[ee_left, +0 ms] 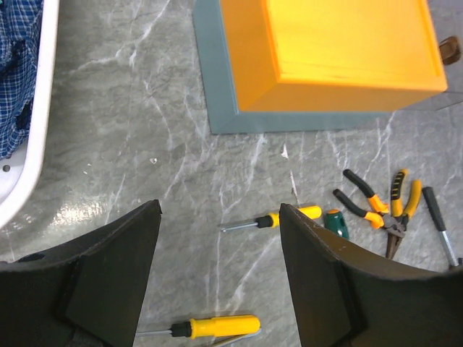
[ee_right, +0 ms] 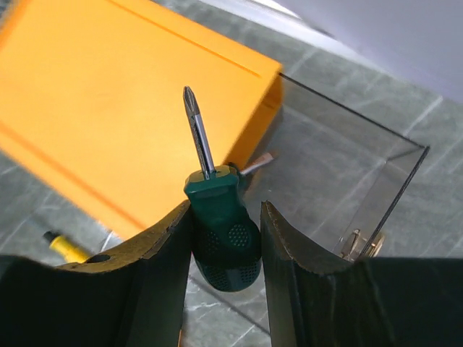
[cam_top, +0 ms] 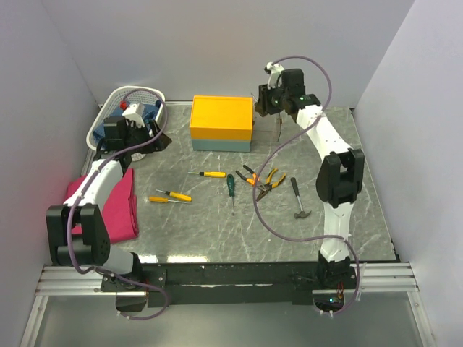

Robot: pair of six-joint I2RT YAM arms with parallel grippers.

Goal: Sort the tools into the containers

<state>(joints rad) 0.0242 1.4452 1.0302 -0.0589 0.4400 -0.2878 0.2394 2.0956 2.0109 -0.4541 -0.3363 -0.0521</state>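
My right gripper (cam_top: 265, 101) is shut on a green-handled screwdriver (ee_right: 223, 235), tip pointing up, held above the right end of the yellow-orange box (cam_top: 221, 123) and a clear open container (ee_right: 347, 181) beside it. My left gripper (cam_top: 155, 140) is open and empty beside the white basket (cam_top: 108, 108). On the table lie three yellow screwdrivers (cam_top: 208, 173) (cam_top: 173, 196), another green screwdriver (cam_top: 231, 186), two pliers (cam_top: 264, 179) and a hammer (cam_top: 299, 199). The left wrist view shows the box (ee_left: 340, 50), yellow screwdrivers (ee_left: 289, 215) (ee_left: 217, 327) and pliers (ee_left: 383, 206).
A folded pink cloth (cam_top: 119, 206) lies at the left under the left arm. A blue checked cloth (ee_left: 18, 72) lies in the basket. White walls close in the table on three sides.
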